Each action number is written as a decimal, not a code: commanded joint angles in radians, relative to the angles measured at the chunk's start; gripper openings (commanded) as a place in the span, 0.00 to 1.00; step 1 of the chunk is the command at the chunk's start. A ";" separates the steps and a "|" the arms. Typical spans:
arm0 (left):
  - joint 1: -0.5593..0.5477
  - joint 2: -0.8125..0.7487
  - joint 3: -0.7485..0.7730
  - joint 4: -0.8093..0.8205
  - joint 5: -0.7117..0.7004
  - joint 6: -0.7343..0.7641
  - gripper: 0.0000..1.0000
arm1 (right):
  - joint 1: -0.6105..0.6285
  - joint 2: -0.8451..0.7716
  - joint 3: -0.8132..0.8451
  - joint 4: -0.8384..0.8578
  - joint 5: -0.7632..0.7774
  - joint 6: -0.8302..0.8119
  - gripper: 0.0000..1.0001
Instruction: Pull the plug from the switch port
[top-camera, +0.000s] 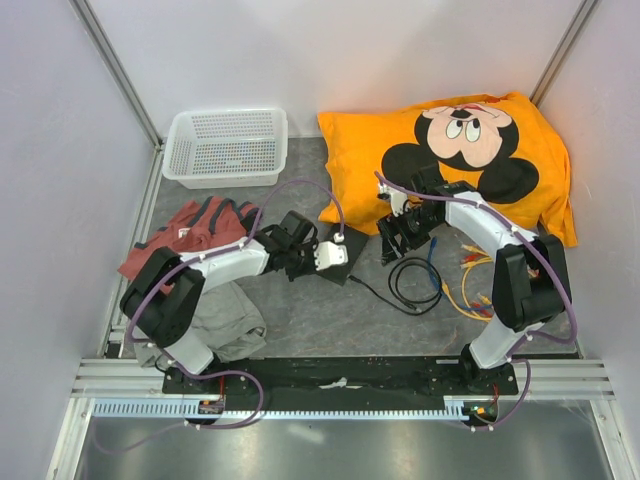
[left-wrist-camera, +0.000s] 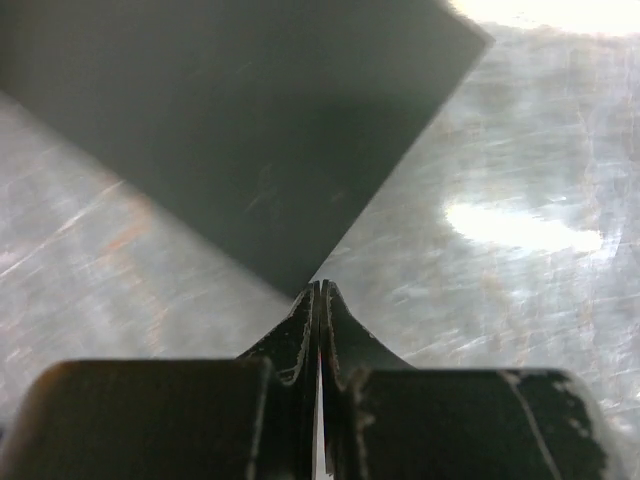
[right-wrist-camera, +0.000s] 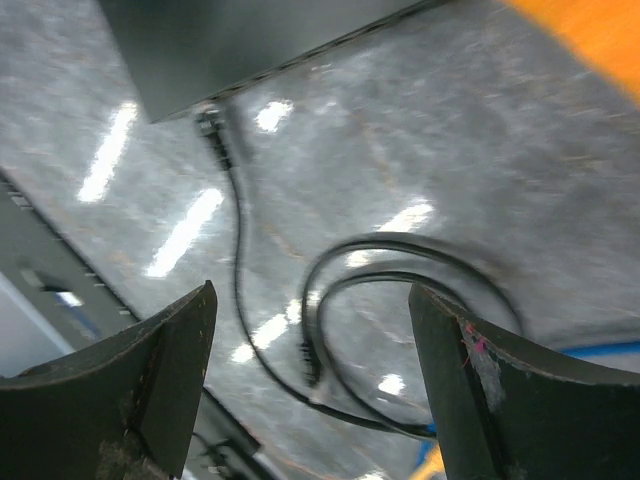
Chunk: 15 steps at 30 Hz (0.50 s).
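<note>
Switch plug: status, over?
Left gripper shut, empty, tips at corner of flat matte black switch box. Right gripper open, empty, over coiled black cable. Black plug in port, unobstructed.

Left arm (top-camera: 215, 265) was folded at the elbow on the near left, with the forearm stretched right toward the middle. Left gripper (top-camera: 333, 255) was tilted downward, and its fingers (left-wrist-camera: 296, 340) were pressed together with the tips touching. Right arm (top-camera: 500, 235) was raised from the near-right base and bent at the elbow on the right, with the forearm reached left. Right gripper (top-camera: 405, 238) was pointed down, and its fingers (right-wrist-camera: 165, 370) were spread wide apart.
</note>
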 joint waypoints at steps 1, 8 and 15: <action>0.033 -0.041 0.096 -0.168 0.127 -0.029 0.02 | -0.003 -0.041 -0.048 0.045 -0.161 0.087 0.84; 0.039 -0.173 0.126 -0.189 0.291 -0.423 0.02 | -0.003 0.001 -0.166 0.304 -0.341 0.395 0.77; 0.059 -0.030 0.186 -0.098 0.229 -0.752 0.02 | -0.003 0.090 -0.232 0.576 -0.361 0.605 0.69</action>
